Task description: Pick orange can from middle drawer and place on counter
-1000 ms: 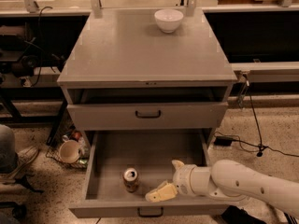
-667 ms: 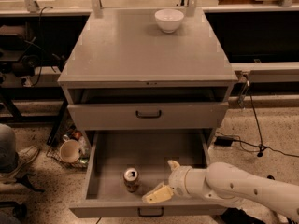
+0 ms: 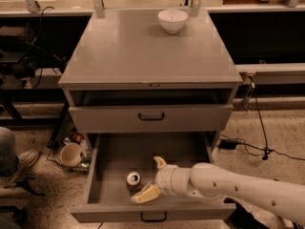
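Note:
The orange can (image 3: 133, 180) stands upright on the floor of the open middle drawer (image 3: 114, 151), near its front. My gripper (image 3: 152, 178) is inside the drawer just right of the can, open, with one pale finger (image 3: 145, 193) at the can's front right and the other finger (image 3: 159, 162) behind it. The can is not held. The counter (image 3: 143, 51) is the grey cabinet top above.
A white bowl (image 3: 172, 20) sits at the back of the counter. A closed drawer front with a black handle (image 3: 151, 116) is above the open drawer. A basket with a cup (image 3: 71, 154) is on the floor at the left. Cables (image 3: 259, 147) lie on the right.
My gripper and arm have moved left inside the drawer, closer to the can. The can has not moved.

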{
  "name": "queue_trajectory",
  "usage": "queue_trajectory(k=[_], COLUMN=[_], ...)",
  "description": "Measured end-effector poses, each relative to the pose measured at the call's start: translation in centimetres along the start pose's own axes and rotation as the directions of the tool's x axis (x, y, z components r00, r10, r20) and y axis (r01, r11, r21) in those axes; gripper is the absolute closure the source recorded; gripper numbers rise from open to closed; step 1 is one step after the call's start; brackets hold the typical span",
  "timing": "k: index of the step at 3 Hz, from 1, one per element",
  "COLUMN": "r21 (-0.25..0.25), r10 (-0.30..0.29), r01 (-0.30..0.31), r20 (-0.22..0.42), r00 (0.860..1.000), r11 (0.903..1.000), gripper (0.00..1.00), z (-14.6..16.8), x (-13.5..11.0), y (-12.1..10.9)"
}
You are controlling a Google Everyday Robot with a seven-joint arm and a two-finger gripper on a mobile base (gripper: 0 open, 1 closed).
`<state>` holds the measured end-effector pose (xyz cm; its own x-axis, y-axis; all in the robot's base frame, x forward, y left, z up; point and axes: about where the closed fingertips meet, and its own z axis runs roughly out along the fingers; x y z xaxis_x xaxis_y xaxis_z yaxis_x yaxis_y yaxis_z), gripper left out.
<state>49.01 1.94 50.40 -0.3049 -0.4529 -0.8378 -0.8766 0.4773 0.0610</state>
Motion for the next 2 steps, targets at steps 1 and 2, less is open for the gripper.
queue_trajectory(k=[1, 2], r21=[-0.002, -0.004], r10=[-0.031, -0.031], r01=[0.031, 0.031], r20=[0.025, 0.039], r00=[0.999, 0.999], r11=[0.9995, 0.9995], gripper=[0.0, 0.0], z=[3.0, 5.3], x=[-0.6, -0.3], y=[-0.4, -0.9])
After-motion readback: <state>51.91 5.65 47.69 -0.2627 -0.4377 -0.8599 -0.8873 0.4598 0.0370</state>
